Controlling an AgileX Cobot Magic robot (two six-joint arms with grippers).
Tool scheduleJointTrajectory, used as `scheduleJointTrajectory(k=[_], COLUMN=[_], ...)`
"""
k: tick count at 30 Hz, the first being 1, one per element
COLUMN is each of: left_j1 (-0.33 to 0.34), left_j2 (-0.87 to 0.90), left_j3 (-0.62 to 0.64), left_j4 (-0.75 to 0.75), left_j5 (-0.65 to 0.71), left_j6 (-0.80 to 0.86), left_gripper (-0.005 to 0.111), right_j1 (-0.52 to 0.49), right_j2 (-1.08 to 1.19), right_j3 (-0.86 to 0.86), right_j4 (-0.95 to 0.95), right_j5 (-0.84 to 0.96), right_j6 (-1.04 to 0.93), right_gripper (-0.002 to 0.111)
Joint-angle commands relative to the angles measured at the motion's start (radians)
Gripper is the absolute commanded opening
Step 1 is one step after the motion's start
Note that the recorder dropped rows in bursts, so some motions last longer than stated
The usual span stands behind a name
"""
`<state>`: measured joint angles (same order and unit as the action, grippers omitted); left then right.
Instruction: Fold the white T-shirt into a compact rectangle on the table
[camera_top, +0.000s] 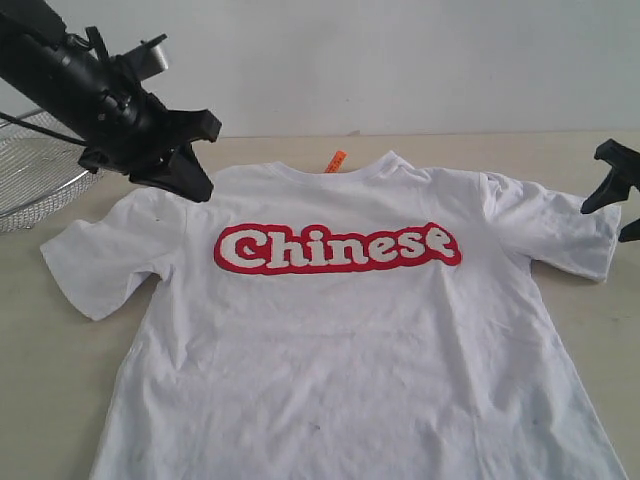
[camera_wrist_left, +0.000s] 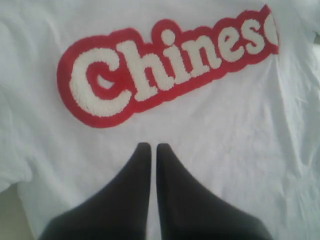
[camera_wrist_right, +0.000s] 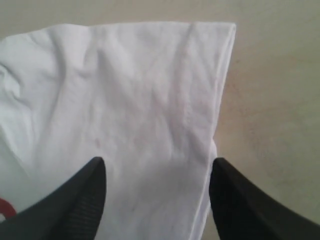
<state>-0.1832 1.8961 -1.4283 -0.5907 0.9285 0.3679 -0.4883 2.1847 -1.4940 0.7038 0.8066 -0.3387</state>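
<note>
White T-shirt (camera_top: 340, 340) lies flat, face up, on tabletop (camera_top: 50, 400). Left tool (camera_wrist_left: 153, 147), pinched shut and empty, hangs over chest just short of lettering (camera_wrist_left: 165, 70). Right tool (camera_wrist_right: 159, 165), spread wide, has sleeve (camera_wrist_right: 150, 90) between jaws. Cloth looks soft, light, limp; sleeve hem likely best pinch point.

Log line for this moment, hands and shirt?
white T-shirt: unfolded, face-up on table | left hand: shut above it | right hand: open over sleeve
</note>
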Motion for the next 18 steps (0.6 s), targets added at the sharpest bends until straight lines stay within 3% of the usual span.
scheduleJointTrajectory(k=[1, 18], left_j1=[-0.004, -0.004], left_j2=[-0.015, -0.015], left_j3=[0.044, 0.051], left_j4=[-0.004, -0.004], left_j5=[-0.042, -0.091], left_j6=[0.037, 0.054], left_gripper=[0.005, 0.005], right_j1=[-0.006, 0.005], right_j2=[0.001, 0.003], right_j3=[-0.007, -0.003], right_j4=[0.000, -0.089], right_j5=[0.013, 0.100], right_j6=[-0.009, 0.066], right_gripper=[0.055, 0.055])
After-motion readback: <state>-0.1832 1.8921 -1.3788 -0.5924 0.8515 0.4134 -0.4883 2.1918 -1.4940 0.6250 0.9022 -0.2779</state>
